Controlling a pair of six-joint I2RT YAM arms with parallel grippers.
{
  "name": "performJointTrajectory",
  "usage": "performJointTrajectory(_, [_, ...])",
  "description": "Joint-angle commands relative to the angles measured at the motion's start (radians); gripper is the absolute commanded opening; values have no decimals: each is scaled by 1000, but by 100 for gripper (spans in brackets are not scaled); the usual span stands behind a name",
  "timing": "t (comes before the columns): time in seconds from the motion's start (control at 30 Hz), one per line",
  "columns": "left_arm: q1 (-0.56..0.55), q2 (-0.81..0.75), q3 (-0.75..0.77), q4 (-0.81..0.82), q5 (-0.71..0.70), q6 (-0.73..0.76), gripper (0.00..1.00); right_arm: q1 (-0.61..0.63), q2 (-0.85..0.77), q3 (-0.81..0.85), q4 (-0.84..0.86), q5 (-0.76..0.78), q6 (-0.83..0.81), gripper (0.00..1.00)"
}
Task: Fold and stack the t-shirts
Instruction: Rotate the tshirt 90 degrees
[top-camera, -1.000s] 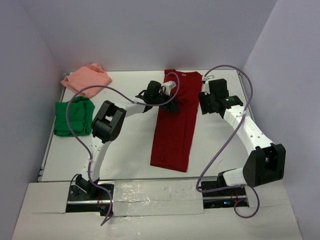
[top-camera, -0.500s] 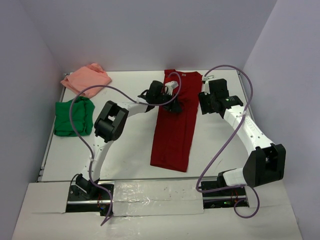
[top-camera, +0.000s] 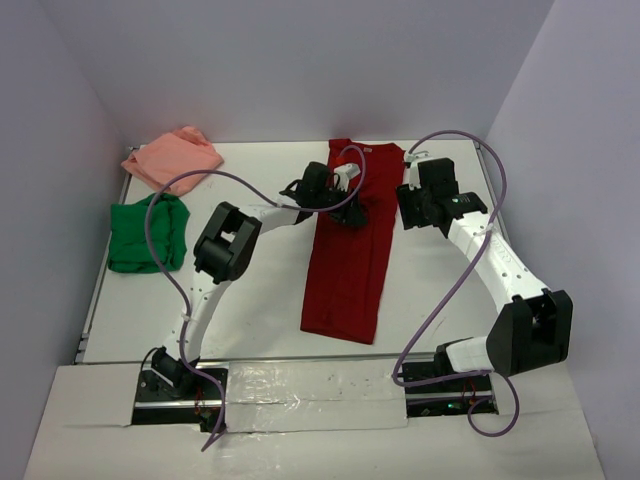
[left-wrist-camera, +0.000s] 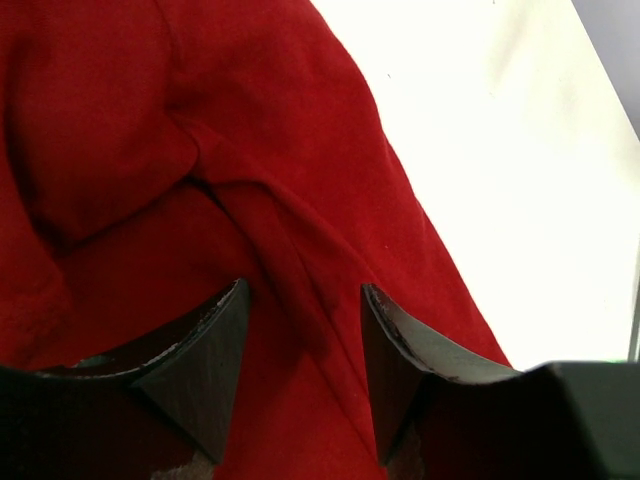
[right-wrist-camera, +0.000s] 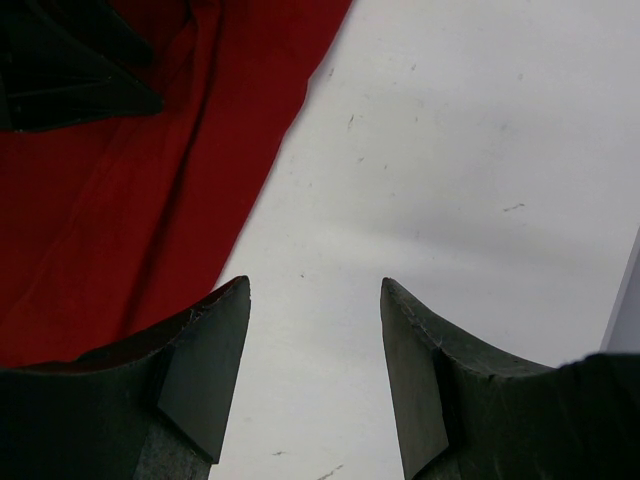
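The whole table (top-camera: 260, 300) is seen from above and behind. Both wrist views are aimed down at close range; the dark red t-shirt (top-camera: 350, 260) is shared by all.

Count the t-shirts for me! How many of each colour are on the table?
dark red t-shirt: 1
bright green t-shirt: 1
salmon pink t-shirt: 1
Total: 3

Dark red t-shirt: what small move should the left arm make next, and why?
Probably lower the left arm slightly and close on the raised crease of the dark red cloth t-shirt: its jaws stand open either side of that crease, holding nothing. The right arm has open jaws over the table beside it.
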Motion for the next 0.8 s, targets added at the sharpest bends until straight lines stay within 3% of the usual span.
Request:
performJointTrajectory(0.0, [-12, 15, 43, -4, 46, -16, 56, -7, -36, -3, 29, 7, -5, 62])
performJointTrajectory(0.23, [-14, 17, 49, -6, 76, -24, 54, -7, -33, -3, 27, 10, -5, 62])
performJointTrajectory(0.43, [-17, 37, 61, -9, 92, -38, 46, -7, -39, -4, 26, 10, -5, 62])
performJointTrajectory(0.5, [-20, 42, 61, -7, 91, -38, 40, -6, -37, -6, 27, 10, -7, 62])
performJointTrajectory(0.53, [-19, 43, 64, -9, 94, -38, 30, -7, -39, -4, 27, 10, -5, 62])
performJointTrajectory(0.63, [-19, 48, 66, -12, 99, -38, 16, -6, -42, -4, 26, 9, -5, 62])
performJointTrajectory(0.77, [-19, 48, 60, -13, 97, -41, 5, -7, -45, -6, 26, 6, -7, 62])
